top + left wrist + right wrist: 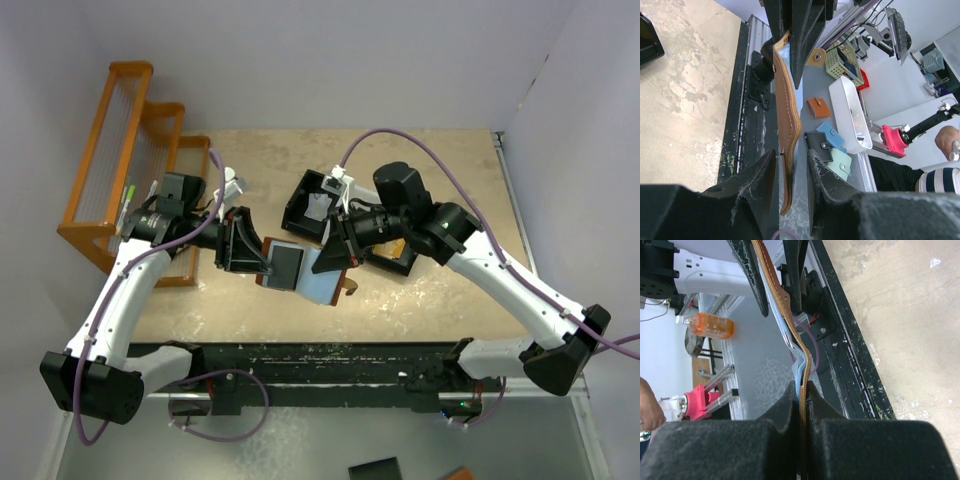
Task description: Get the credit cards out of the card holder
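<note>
Right end effector (327, 255) is being clenched on the brown wallet (322, 283), with the leather edge and the pale blue lining being pinched together by its two fingers (785, 410) and no gap showing. Left end effector (263, 263) is being held released: the wallet's opposite edge is being straddled by its fingers (760, 175), and a sliver of space is visible on either side of the leather. The wallet is being suspended, opened out, between the two end effectors and above the surface (430, 290). A dark card (288, 266) is being carried flat on the wallet's inner face, just beside the left end effector's fingertips and apart from the right one; whether it is tucked into a pocket cannot be told. A black tray (297, 195) is being passed over just behind the right end effector, and an orange rack (120, 150) is standing beyond the left one.
</note>
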Tool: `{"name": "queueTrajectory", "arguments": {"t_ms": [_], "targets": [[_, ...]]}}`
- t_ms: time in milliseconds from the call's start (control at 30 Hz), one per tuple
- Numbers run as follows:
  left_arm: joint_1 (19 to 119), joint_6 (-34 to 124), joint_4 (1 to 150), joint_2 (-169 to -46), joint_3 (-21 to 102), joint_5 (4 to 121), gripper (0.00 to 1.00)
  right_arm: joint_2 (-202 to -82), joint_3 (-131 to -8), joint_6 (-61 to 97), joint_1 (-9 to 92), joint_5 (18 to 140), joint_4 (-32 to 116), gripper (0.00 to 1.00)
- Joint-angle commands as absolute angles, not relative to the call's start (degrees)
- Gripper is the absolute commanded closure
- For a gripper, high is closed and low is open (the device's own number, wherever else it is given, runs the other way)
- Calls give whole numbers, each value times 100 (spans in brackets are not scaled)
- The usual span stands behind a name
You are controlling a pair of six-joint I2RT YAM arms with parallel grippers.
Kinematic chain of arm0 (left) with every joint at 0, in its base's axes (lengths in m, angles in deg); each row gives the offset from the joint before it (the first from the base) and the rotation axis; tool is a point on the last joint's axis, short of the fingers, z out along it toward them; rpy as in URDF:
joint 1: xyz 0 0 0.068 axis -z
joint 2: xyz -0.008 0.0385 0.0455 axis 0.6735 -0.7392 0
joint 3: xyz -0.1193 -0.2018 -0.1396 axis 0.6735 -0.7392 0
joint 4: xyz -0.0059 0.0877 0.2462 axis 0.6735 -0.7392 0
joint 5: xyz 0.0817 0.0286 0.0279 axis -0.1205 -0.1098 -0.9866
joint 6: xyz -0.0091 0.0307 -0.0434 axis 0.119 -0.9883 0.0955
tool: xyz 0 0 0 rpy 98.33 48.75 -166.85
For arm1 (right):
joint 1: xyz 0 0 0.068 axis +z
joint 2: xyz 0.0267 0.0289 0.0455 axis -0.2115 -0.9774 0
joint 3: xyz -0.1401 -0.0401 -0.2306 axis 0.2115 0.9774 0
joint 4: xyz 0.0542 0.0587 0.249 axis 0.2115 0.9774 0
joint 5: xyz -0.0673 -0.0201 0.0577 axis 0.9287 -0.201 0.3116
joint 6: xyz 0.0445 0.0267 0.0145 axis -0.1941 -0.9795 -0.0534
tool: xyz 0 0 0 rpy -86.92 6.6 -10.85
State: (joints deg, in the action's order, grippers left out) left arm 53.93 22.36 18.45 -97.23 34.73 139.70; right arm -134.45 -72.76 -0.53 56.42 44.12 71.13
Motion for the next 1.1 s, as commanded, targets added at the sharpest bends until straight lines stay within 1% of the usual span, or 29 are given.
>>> {"name": "queueTrajectory", "arguments": {"t_ms": [0, 100, 200, 533, 567, 833, 967, 1067], "targets": [[5324, 1893, 1787, -9703, 3766, 14169, 66, -13309, -7451, 72, 5588, 4256, 7243, 100], [5324, 1685, 1605, -9738, 3811, 14170, 67, -13313, -7455, 88, 5549, 4211, 7266, 100], [5324, 1601, 1536, -9773, 3817, 14171, 71, -13319, -7466, 88, 5530, 4189, 7256, 100], [5324, 1050, 1005, -9868, 3875, 14599, 90, -13335, -7432, 108, 5470, 4076, 7232, 100], [5324, 925, 918, -9887, 3878, 14653, 90, -13339, -7445, 106, 5462, 4052, 7236, 100], [5324, 0, -16, -10087, 4068, 14768, 86, -13349, -7450, 150, 5423, 3915, 7273, 100], [5324, -355, -382, -10176, 4222, 14683, 76, -13335, -7425, 157, 5417, 3888, 7279, 100], [5324, -430, -445, -10185, 4304, 14683, 71, -13322, -7404, 158, 5418, 3879, 7273, 100]]}}
